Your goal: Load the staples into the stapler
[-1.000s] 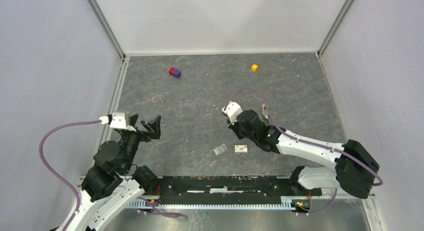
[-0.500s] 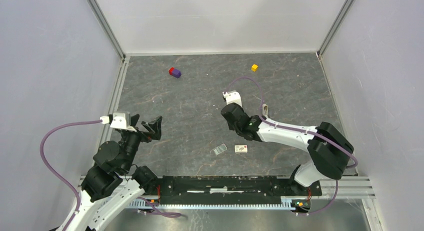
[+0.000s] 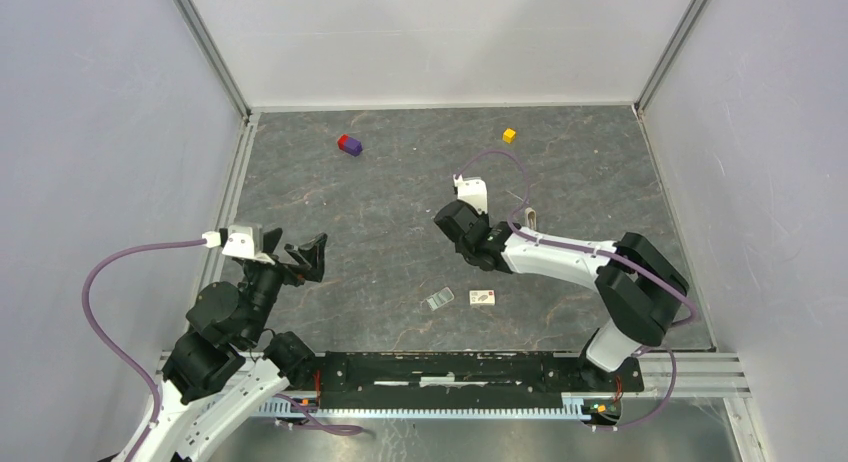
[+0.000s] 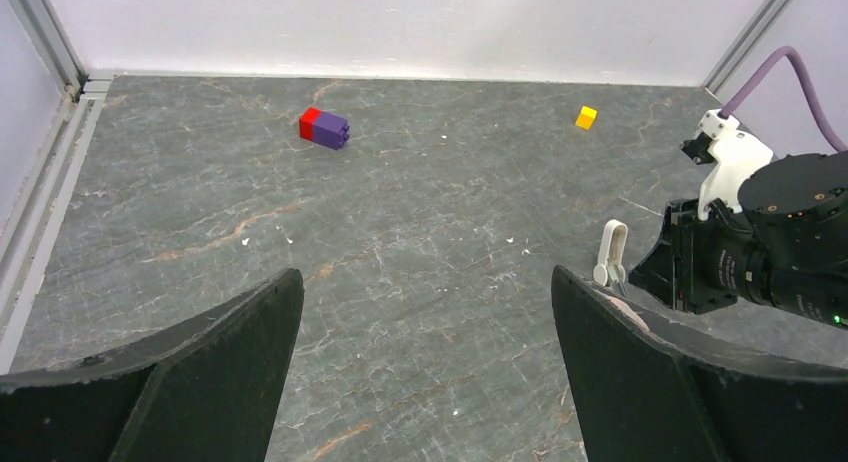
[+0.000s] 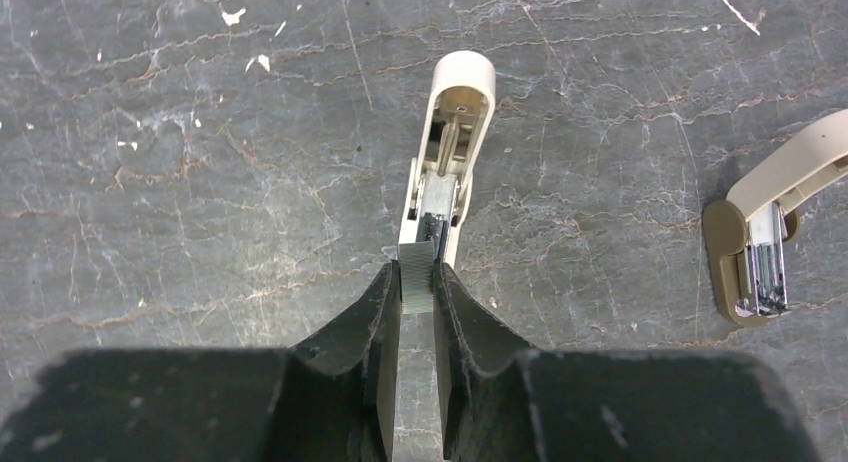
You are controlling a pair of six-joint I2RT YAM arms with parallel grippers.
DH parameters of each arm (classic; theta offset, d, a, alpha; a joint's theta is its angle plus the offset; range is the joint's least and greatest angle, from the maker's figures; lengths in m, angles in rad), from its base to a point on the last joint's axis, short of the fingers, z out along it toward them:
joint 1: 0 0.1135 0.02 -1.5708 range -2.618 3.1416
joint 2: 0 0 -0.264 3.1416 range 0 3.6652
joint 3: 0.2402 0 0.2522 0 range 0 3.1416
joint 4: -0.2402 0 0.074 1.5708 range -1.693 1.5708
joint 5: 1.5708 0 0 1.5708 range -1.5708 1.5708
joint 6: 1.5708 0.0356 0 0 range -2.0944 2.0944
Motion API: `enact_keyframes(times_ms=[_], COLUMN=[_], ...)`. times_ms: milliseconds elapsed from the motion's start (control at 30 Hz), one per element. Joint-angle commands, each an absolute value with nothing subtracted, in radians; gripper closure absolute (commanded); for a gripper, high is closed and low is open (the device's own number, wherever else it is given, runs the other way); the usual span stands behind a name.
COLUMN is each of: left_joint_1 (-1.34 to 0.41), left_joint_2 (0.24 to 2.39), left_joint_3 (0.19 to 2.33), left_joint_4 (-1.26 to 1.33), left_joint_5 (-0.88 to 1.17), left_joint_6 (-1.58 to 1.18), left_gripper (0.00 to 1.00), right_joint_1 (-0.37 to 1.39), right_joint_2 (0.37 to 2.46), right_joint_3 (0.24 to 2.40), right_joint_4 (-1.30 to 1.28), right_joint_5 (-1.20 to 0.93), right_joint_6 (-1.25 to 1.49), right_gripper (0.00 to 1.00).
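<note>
Loading step, I judge; right gripper (image 5: 416, 278) pinches staple strip (image 5: 417, 262) at near end of stapler (image 5: 447, 162), hinged open on table (image 5: 200, 132); next: slide strip straight into channel; left gripper (image 4: 425, 277) spread, well left of stapler.

Your right gripper (image 5: 417, 287) pinches a small grey strip of staples (image 5: 417, 267) between its fingertips, at the near end of the stapler (image 5: 462, 82), whose open cream channel points away. A second cream arm (image 5: 765, 242), metal inside, lies to the right.
</note>
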State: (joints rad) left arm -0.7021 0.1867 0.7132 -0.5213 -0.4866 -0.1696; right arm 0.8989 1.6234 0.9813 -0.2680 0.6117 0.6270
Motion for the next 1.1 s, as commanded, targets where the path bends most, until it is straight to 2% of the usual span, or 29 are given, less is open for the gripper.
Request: enact_keyframes(times_ms=[0,1067], left_joint_1=[-0.700,-0.700], left_joint_2=[0.176,0.177], left_joint_3=[0.710,0.707], left_joint_4=[-0.479,-0.469], left_joint_5=[-0.468,-0.450], left_joint_6=[-0.141,-0.135], left_gripper=[0.00,0.00], right_joint_1=[0.879,0.859], right_joint_2=[1.637,1.697], right_joint_3=[1.024,1.008], right_joint_4=[-0.281,-0.234], right_joint_5=[0.659,0.644], right_joint_6=[0.708,0.768], right_gripper=[0.79,0.80])
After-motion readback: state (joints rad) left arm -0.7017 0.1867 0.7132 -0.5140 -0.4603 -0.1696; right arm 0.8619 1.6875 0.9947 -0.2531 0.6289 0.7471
